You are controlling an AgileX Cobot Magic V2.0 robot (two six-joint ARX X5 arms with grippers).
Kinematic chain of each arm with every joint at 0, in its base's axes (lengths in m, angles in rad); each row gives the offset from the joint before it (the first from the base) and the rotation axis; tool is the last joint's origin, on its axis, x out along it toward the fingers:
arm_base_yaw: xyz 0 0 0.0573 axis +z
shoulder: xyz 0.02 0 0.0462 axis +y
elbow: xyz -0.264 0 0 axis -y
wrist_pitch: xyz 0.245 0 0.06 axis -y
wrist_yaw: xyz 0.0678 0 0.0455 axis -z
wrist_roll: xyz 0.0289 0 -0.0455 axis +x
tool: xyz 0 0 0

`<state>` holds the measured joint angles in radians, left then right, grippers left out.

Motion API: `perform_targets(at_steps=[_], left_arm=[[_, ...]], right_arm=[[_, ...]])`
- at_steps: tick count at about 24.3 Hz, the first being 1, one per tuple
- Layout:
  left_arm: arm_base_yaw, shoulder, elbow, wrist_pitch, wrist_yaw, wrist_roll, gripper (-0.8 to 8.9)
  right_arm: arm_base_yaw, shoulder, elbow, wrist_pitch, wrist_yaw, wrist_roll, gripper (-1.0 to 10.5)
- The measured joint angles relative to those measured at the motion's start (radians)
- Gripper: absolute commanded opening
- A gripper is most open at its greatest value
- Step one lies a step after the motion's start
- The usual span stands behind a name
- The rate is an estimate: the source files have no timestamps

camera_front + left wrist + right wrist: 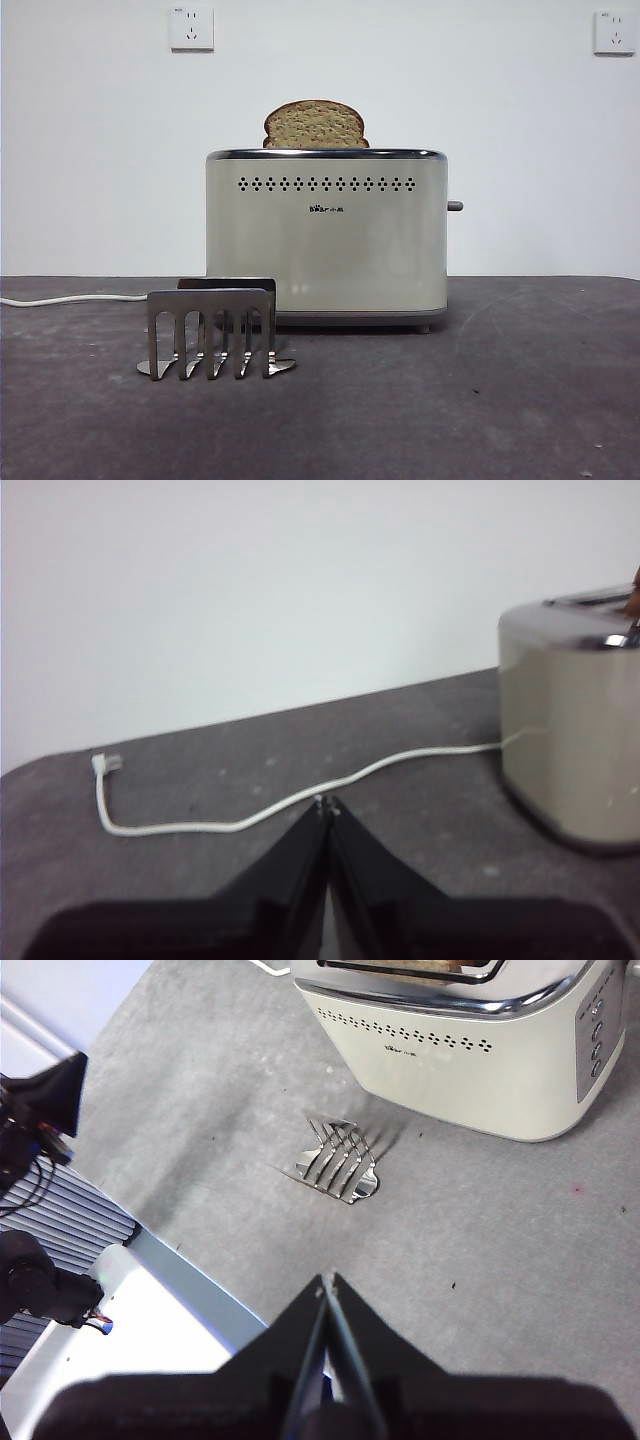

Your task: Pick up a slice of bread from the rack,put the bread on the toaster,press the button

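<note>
The slice of bread [315, 125] is standing in the toaster [327, 240], its speckled domed top showing above the chrome rim. The front view is showing the lever button [455, 206] on the narrow side and the comb-like metal rack [212, 333] empty on the dark, coarse counter [480, 400]. The left wrist view is showing the white power cord [300, 805]. Both the left gripper [326, 804] and right gripper [326, 1280] are hovering with fingers pressed together, holding nothing.
</note>
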<state>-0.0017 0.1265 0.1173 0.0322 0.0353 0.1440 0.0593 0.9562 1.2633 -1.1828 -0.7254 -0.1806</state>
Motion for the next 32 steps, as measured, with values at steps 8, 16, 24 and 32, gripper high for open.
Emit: perform_targets(at_steps=[8,16,24,32], left_arm=[[0.000,-0.078,-0.100,-0.018,-0.010,-0.010,-0.03],[0.000,-0.122,-0.100,-0.145,-0.005,-0.035,-0.03],[0.000,-0.122,-0.100,-0.213,0.023,-0.161,-0.03],[0.000,-0.122,-0.100,-0.213,0.020,-0.210,-0.03]], right_arm=[[0.000,0.000,0.000,0.000,0.000,0.000,0.0],[0.000,0.000,0.000,0.000,0.000,0.000,0.0],[0.000,0.000,0.000,0.000,0.000,0.000,0.0],[0.000,0.000,0.000,0.000,0.000,0.000,0.0]])
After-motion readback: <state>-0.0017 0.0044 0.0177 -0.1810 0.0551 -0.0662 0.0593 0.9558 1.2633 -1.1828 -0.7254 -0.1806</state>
